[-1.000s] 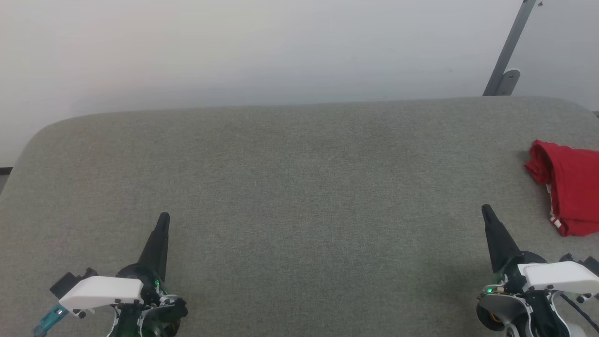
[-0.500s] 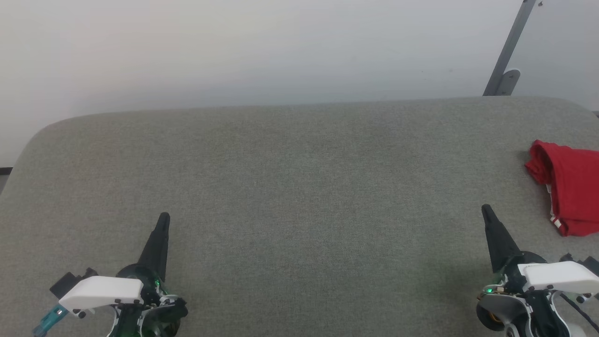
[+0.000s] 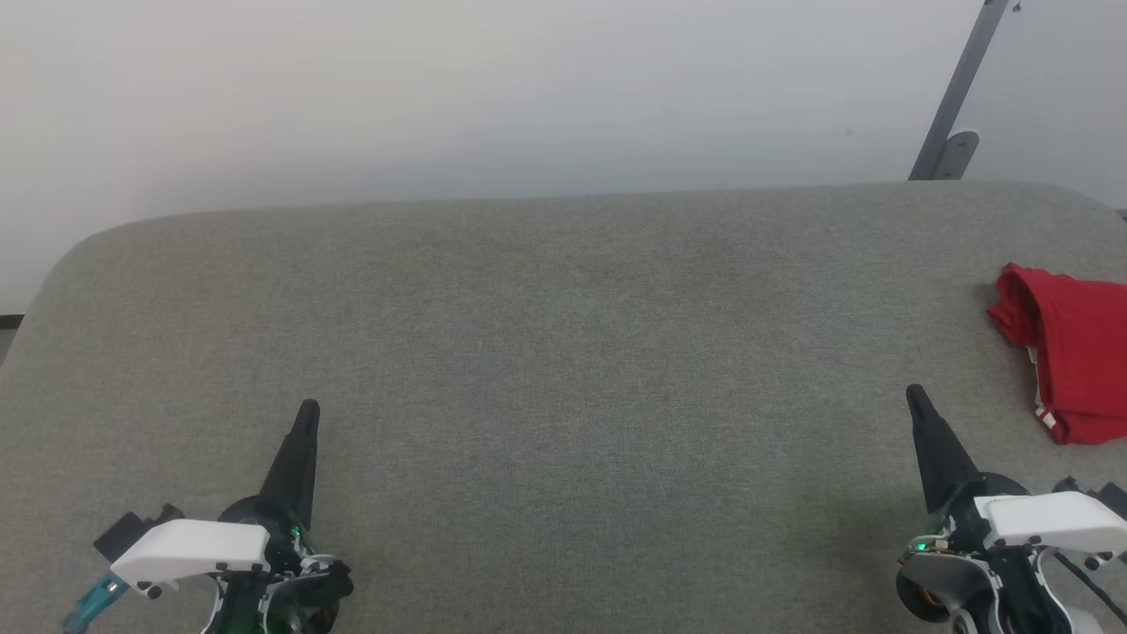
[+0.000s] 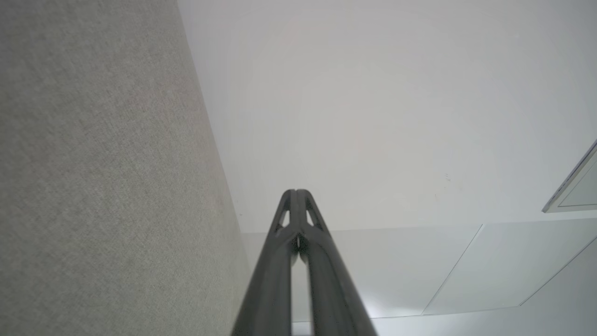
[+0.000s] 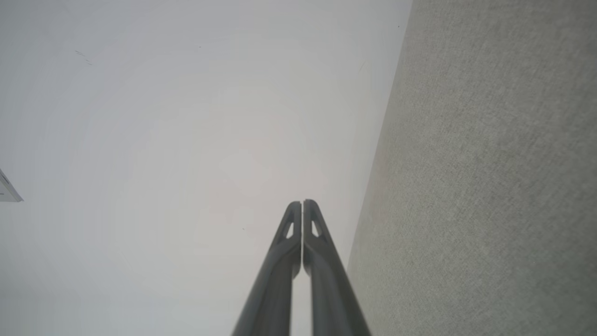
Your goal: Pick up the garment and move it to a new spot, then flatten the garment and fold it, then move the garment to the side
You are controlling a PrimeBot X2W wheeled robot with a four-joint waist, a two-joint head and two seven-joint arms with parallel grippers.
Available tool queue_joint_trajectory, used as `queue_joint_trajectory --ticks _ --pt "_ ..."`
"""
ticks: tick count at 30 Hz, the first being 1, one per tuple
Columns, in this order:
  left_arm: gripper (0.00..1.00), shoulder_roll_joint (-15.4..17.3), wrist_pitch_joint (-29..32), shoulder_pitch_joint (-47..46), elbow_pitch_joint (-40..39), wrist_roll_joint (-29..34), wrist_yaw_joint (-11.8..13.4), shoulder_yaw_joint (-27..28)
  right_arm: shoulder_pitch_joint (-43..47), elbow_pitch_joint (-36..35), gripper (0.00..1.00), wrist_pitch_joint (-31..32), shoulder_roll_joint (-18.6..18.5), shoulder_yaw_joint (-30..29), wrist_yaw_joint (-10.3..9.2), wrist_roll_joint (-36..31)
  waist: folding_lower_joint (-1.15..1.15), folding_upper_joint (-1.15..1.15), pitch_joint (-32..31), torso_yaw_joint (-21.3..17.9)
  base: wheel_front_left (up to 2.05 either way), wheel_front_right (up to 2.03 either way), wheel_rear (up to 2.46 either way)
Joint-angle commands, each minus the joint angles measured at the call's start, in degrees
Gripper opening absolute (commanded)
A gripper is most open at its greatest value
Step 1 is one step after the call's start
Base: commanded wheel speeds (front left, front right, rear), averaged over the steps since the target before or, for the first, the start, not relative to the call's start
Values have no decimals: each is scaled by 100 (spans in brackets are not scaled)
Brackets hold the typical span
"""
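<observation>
The garment [image 3: 1074,352] lies as a folded red bundle with a bit of white trim at the far right edge of the grey cloth-covered table [image 3: 563,352], cut off by the head view's border. My left gripper [image 3: 308,409] rests at the lower left, shut and holding nothing; its fingers [image 4: 295,192] meet at the tips. At the lower right stands my right gripper [image 3: 913,392], also shut and holding nothing, a short way left of and nearer than the garment. In the right wrist view the right gripper [image 5: 302,202] has its tips pressed together.
A pale wall [image 3: 440,97] rises behind the table's rounded far edge. A grey metal post [image 3: 955,97] leans at the back right. Wide bare grey cloth lies between the two grippers.
</observation>
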Motion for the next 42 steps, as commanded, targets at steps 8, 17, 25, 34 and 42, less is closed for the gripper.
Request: queue_joint_trajectory --ticks 8,17,25,34,42 --pt "0 -14 16 -66 -5 -19 -25 2 -28 -19 0 12 21 -6 0 25 0 0 0 0 0 0 0" --pt "0 -14 16 -66 -5 -19 -24 1 -28 -19 0 11 20 -6 0 25 0 0 0 0 0 0 0" --pt "0 -14 15 -66 -5 -19 -25 1 -28 -19 0 10 20 -6 0 25 0 0 0 0 0 0 0" --pt "0 -14 15 -66 -5 -19 -25 1 -28 -19 0 11 20 -6 0 25 0 0 0 0 0 0 0" --pt "0 -14 15 -66 -5 -19 -25 1 -28 -19 0 11 20 -5 0 26 0 0 0 0 0 0 0"
